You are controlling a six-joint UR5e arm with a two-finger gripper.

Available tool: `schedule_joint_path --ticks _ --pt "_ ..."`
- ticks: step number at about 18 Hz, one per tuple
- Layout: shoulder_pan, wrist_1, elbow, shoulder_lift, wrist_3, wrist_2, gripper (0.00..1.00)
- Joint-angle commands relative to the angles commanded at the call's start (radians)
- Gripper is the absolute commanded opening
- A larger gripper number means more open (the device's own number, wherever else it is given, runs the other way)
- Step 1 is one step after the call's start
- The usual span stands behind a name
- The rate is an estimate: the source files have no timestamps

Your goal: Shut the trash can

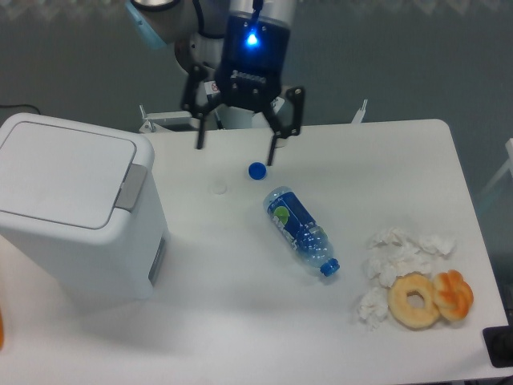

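Near the table's left edge, the large white boxy plastic trash can (76, 212) sits lid-down, so the two-finger gripper (236, 147) hangs spread, empty.

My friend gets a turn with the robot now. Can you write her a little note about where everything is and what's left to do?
Hand: open, holding nothing, up above the back of the table, away from the trash can.
Trash can: at the table's left end, lid flat down, grey latch on its front rim.
Done: the lid looks closed.
Left: probably nothing; just check that the latch caught.
Also on the table: blue cap, bottle lying on its side, crumpled tissues, a doughnut and a pastry.
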Motion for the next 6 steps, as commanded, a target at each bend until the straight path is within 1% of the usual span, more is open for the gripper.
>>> schedule_joint_path --ticks 2,6 --pt "-0.003 -0.017 -0.023 0.021 0.057 0.031 1.0" --pt "-0.002 -0.02 -0.049 0.041 0.062 0.063 1.0"
